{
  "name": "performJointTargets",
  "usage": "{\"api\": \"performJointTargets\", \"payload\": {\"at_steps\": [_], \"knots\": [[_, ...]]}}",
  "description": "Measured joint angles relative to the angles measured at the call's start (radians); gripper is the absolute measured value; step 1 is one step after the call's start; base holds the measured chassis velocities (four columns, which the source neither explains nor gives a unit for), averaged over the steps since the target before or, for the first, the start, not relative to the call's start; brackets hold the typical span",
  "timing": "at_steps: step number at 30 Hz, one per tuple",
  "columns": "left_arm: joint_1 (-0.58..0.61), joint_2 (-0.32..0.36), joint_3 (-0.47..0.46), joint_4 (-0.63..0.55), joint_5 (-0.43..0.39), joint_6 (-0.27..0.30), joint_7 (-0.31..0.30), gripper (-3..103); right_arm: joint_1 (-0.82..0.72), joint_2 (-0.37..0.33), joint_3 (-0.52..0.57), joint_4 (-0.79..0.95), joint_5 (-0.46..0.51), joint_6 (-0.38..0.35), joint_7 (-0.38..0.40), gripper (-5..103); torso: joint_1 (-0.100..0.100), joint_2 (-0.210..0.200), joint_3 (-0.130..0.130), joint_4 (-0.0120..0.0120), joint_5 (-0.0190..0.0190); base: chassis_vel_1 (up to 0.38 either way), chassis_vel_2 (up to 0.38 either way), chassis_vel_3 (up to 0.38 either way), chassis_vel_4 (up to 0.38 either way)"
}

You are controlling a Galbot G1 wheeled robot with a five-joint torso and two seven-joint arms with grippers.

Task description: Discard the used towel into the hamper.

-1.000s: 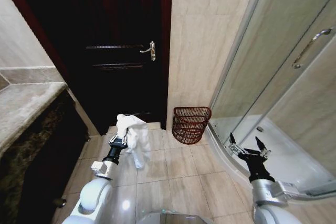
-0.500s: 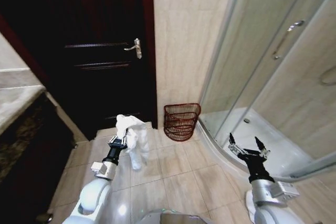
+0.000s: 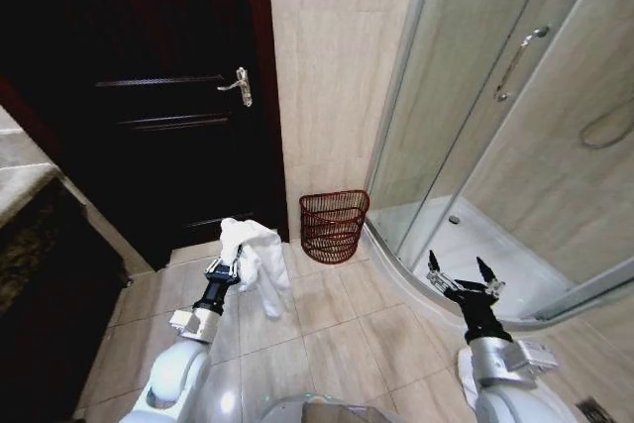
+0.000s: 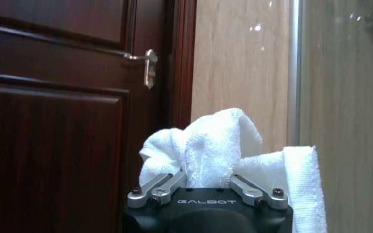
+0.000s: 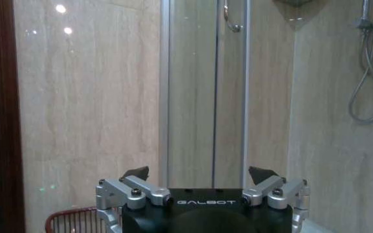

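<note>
Camera swings right since earlier: dark red-brown wire hamper [image 3: 333, 225] now nearer centre, by the tiled wall (base turning). Left gripper [image 3: 227, 270] clamps the crumpled white terry towel [image 3: 254, 255], short of it. Right gripper [image 3: 457, 279] idle, fingers spread.

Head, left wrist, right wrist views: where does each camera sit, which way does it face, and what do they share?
Head: high, looking forward and down at floor tiles, hamper, both arms.
Left wrist: behind the left claw, shut on the towel, facing the dark door.
Right wrist: behind the open right claw, facing the shower glass.
Shared: head and right wrist show the hamper; head and left wrist the towel.
</note>
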Motion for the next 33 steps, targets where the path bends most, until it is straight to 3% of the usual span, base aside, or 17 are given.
{"api": "performJointTargets", "payload": {"at_steps": [13,33], "knots": [[-0.023,0.01,0.009,0.007,-0.03,-0.036,0.061,10,-0.002,0.0,0.005,-0.022,-0.026,0.025,0.015,100,0.0,0.0,0.0,0.0002,0.0,-0.004,0.004,0.003,-0.005],[-0.036,0.017,0.012,0.021,-0.009,-0.048,0.076,10,-0.005,0.0,-0.002,-0.009,-0.041,0.023,0.018,100,0.003,0.006,0.003,0.0002,0.0,-0.053,0.055,0.051,-0.057]]}}
